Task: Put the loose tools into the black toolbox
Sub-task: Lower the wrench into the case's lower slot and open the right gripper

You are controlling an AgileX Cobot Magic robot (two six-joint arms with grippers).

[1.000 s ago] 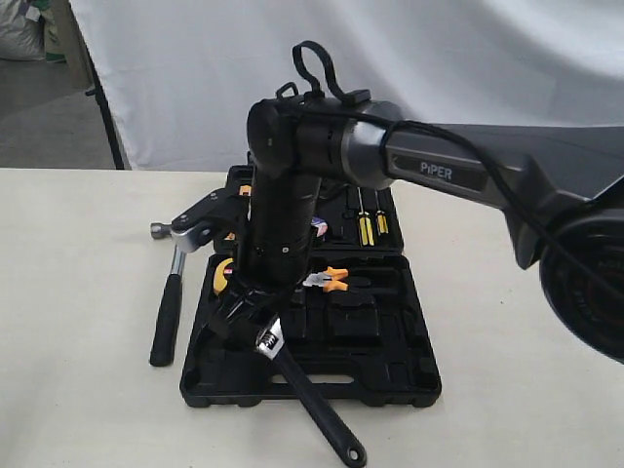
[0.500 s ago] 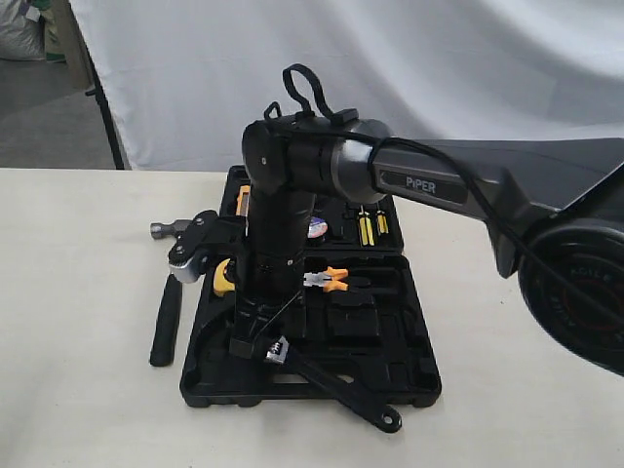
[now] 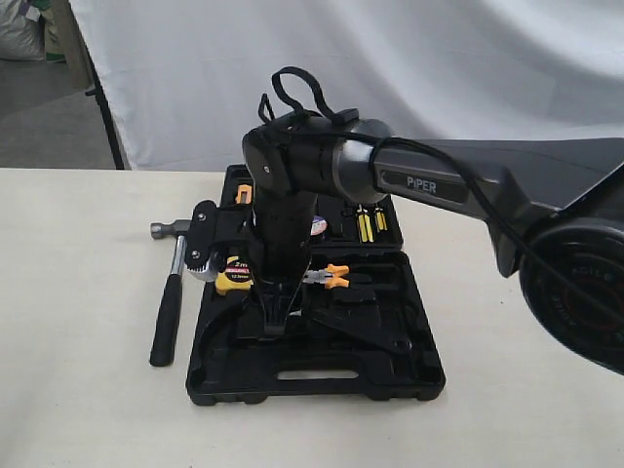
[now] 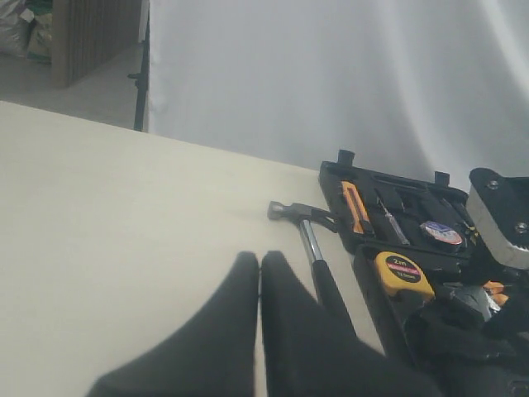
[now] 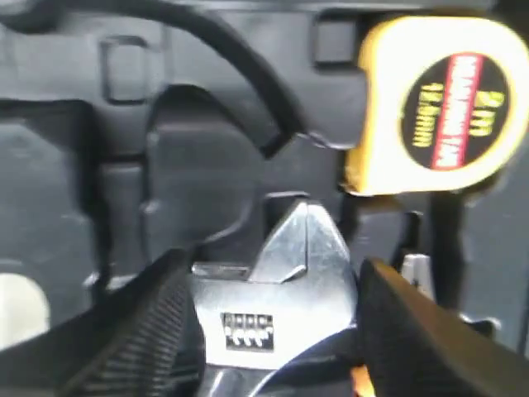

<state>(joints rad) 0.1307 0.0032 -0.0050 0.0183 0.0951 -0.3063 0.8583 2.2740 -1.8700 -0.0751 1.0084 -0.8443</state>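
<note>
My right gripper [image 3: 276, 320] reaches down into the near half of the black toolbox [image 3: 312, 378], shut on the adjustable wrench. The wrench's black handle [image 3: 363, 334] lies across the recesses toward the right. In the right wrist view its silver head [image 5: 273, 302] sits clamped between my right gripper's [image 5: 277, 327] fingers. The claw hammer [image 3: 168, 310] lies on the table left of the box, also seen as the hammer [image 4: 312, 252] in the left wrist view. The small tape roll [image 3: 317, 227] rests in the far half. My left gripper [image 4: 260, 266] is shut and empty over bare table.
A yellow tape measure [image 3: 234, 274] and orange-sleeved pliers [image 3: 334, 277] sit in the box beside the right gripper. Yellow-handled screwdrivers [image 3: 367, 226] lie in the far half. A white backdrop hangs behind the table. The tape measure [image 5: 438, 103] is close ahead of the wrench head.
The right gripper has swung the wrench from hanging over the box's front edge to lying inside the near half, handle now pointing right. The hammer has not moved.
</note>
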